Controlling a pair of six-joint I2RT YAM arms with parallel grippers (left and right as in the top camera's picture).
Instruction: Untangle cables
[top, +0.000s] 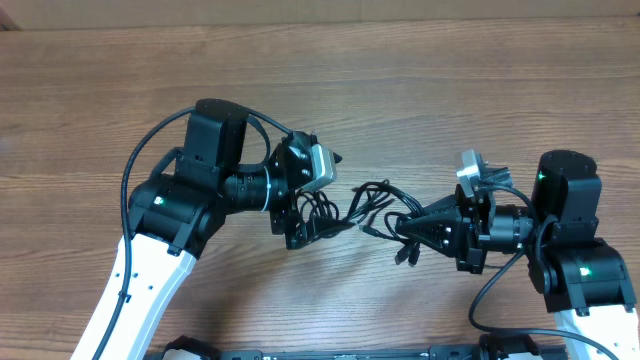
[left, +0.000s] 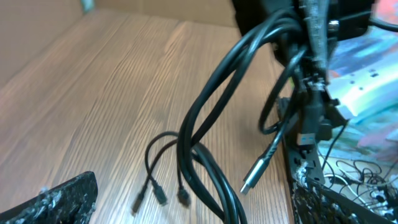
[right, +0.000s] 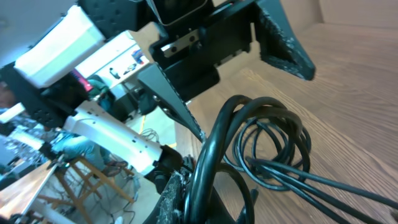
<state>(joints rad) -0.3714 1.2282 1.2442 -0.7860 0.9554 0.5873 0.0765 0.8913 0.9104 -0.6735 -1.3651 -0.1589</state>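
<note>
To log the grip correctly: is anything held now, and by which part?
The right fingers are shut on the cables, pinching looped strands at the tangle's right end. The left fingers stand open and hold nothing.

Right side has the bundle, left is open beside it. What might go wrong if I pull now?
The right end effector is shut on several cables at once, so pulling may tighten the tangle. The open left end effector has loops between its fingers and may close on more than one strand. Loose plugs hang near the loops and could snag.
</note>
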